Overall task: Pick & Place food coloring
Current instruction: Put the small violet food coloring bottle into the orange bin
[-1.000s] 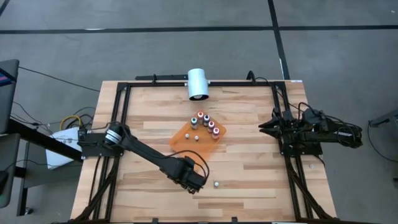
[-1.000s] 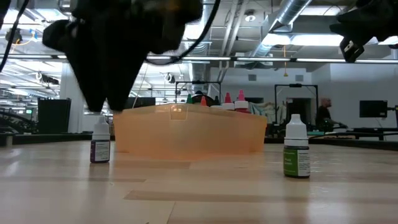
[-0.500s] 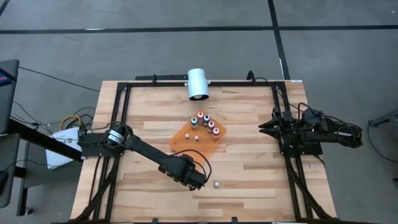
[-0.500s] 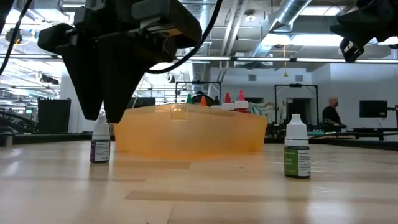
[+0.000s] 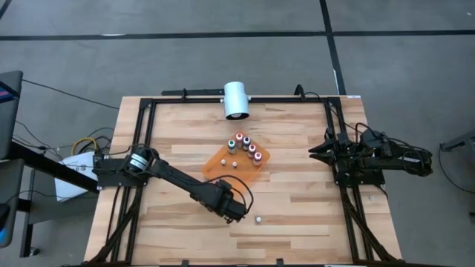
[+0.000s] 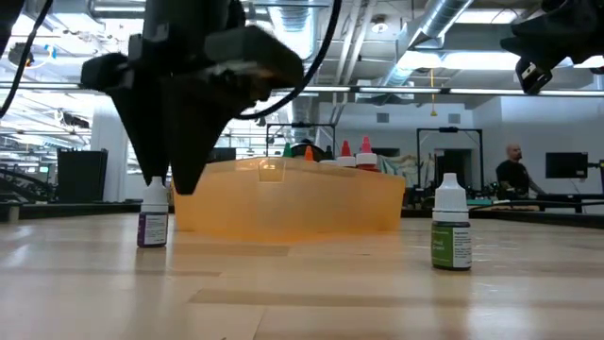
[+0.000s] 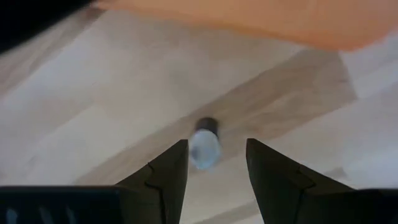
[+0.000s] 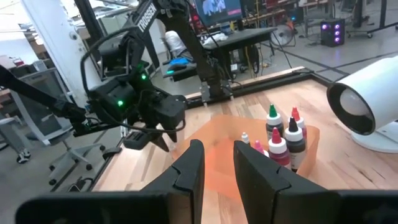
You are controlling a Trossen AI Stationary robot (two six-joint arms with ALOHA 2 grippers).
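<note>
Even overhead light, one blurred close-up.
We are seeing ceiling lamps [image 6: 415, 59] glaring, soft shadows on the table [image 5: 297, 215], and the purple-labelled bottle [image 7: 204, 142] blurring.

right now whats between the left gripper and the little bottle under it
Nothing. In the left wrist view the open left gripper hangs over the bottle, with bare wooden table around it and no contact yet.

Two matte black jointed arms, looped black cables along the links, silver ring at the left arm's base joint. White TROSSEN lettering, small green lights. Tapered dark wedge-shaped fingers [image 7: 163, 176].
</note>
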